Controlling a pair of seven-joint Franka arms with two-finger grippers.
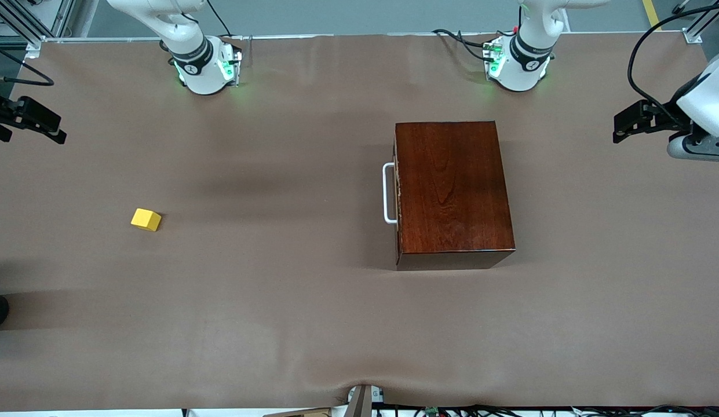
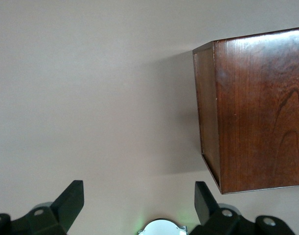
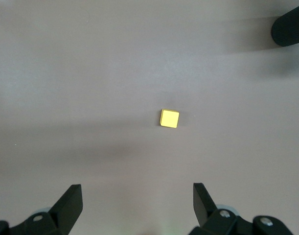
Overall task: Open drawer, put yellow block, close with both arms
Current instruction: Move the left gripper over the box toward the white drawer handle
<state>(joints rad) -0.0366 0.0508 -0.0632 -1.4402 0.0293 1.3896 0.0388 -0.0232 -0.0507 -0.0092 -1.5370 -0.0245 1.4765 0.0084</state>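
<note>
Left gripper (image 2: 138, 205) up high at the left arm's end of the table (image 1: 313, 324), fingers spread wide, holding nothing. Right gripper (image 3: 137, 205) up high at the other end, wide too, empty. Lots of bare room between. Drawer (image 1: 397, 194) shut inside the brown box (image 1: 452, 185), white handle (image 1: 387, 193) facing the yellow block (image 1: 146, 219), well apart

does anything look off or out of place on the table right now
Nothing stands out. The wooden box sits flat with its drawer shut, white handle sticking out. The yellow block lies alone toward the right arm's end. The left gripper and right gripper hang open, holding nothing.
</note>
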